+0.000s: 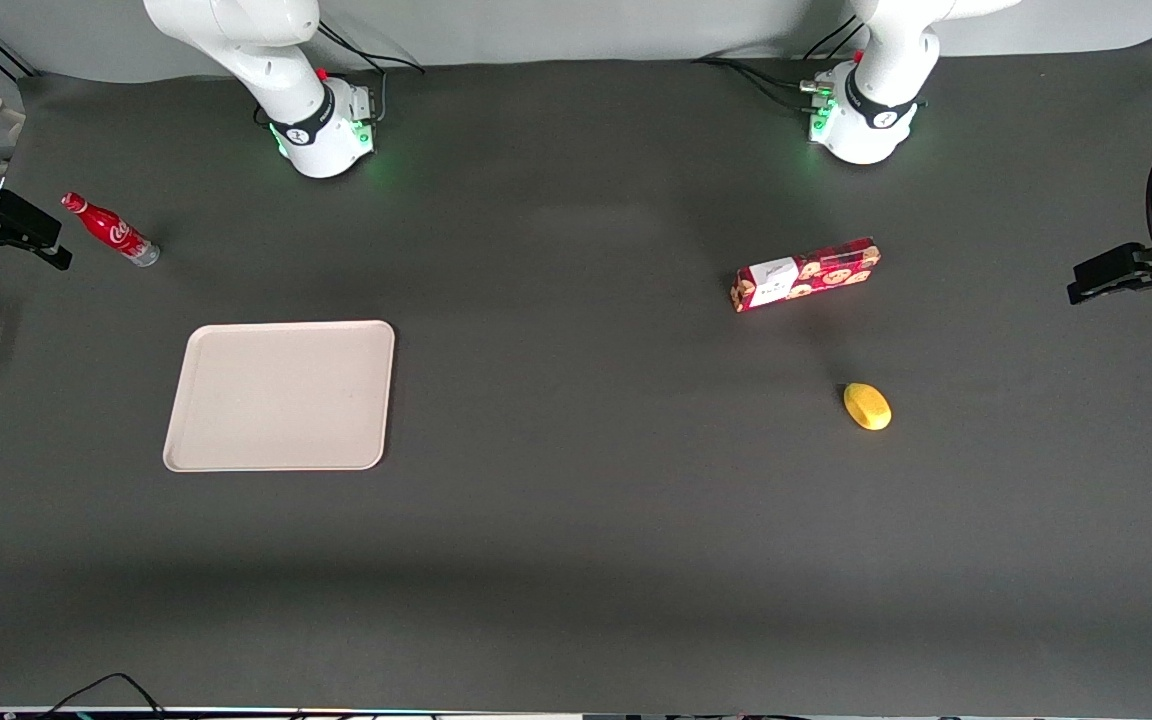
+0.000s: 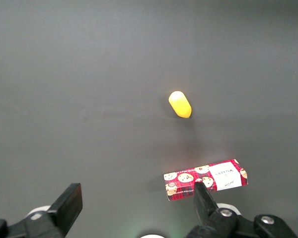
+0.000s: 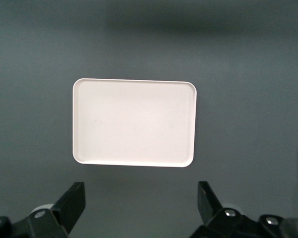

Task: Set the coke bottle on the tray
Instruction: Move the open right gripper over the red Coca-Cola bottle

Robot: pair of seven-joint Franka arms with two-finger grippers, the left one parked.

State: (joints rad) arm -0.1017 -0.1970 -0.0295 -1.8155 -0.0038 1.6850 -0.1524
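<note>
1. While the coke bottle (image 1: 110, 231) lies on its side near the working arm's end edge of the table (image 1: 576, 560), cap toward that edge, the front view puts the tray (image 1: 280, 395) flat on the mat, nearer the camera than the bottle and well apart from it, nothing on it. Cookie box (image 1: 805, 274) and a yellow object (image 1: 867, 406) sit toward the parked arm's end; the yellow one is nearer the camera.
2. Front view, gripper (image 1: 11, 228): dark hardware at the working arm's end edge, just beside the bottle's cap, no contact visible.
3. Left wrist view: cookie box (image 2: 205, 180) and yellow object (image 2: 180, 104) on bare mat, apart.
4. Right wrist view: gripper (image 3: 141, 202) hangs over the table with fingers (image 3: 73, 199) spread wide, nothing between them. Tray (image 3: 133, 123) seen whole, bare. Bottle not in this view.
</note>
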